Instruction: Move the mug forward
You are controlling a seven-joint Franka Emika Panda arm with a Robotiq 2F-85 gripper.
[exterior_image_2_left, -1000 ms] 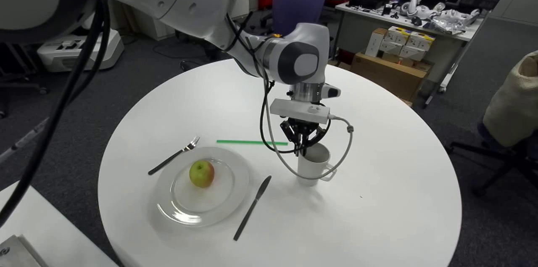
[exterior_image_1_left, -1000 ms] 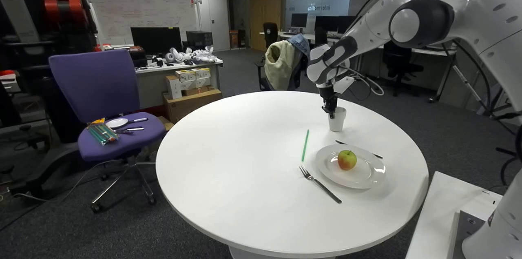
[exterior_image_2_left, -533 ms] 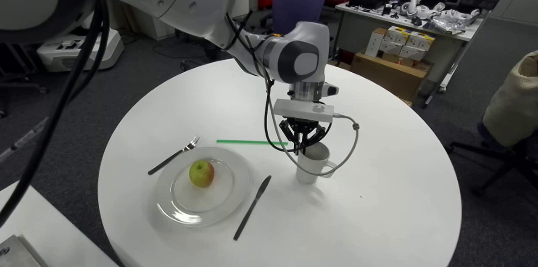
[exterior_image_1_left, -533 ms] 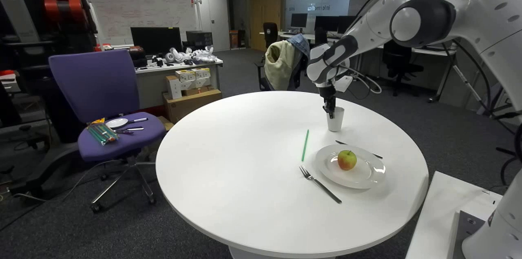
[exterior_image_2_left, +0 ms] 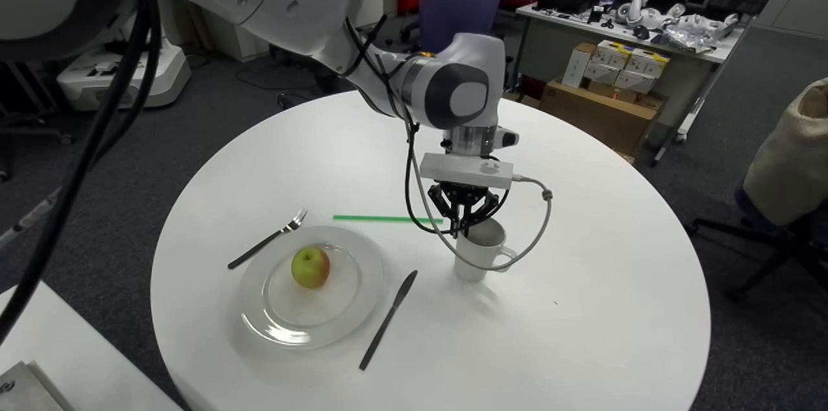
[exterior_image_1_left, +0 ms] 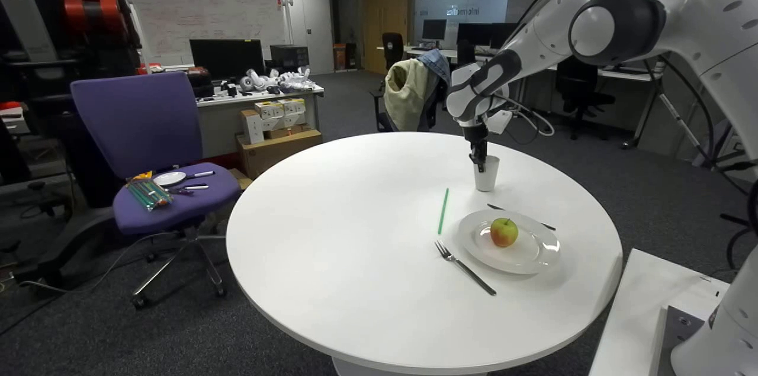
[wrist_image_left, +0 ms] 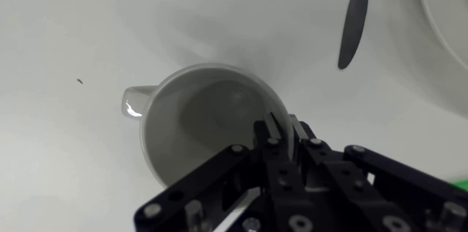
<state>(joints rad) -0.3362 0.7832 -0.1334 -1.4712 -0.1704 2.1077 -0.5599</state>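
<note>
Hand clamped across mug wall, right side in wrist view — grasp looks made; next calls for steady forward carry, mug level — then release.

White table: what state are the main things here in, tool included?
Mug: upright, no contents visible; lifted or not, unclear.
Tool: shut on the mug's rim.
Apple: no cut visible.
Plate: face up, carrying the apple.
Fork: lying flat.
Knife: lying flat.
Green stick: lying flat, straight.
</note>
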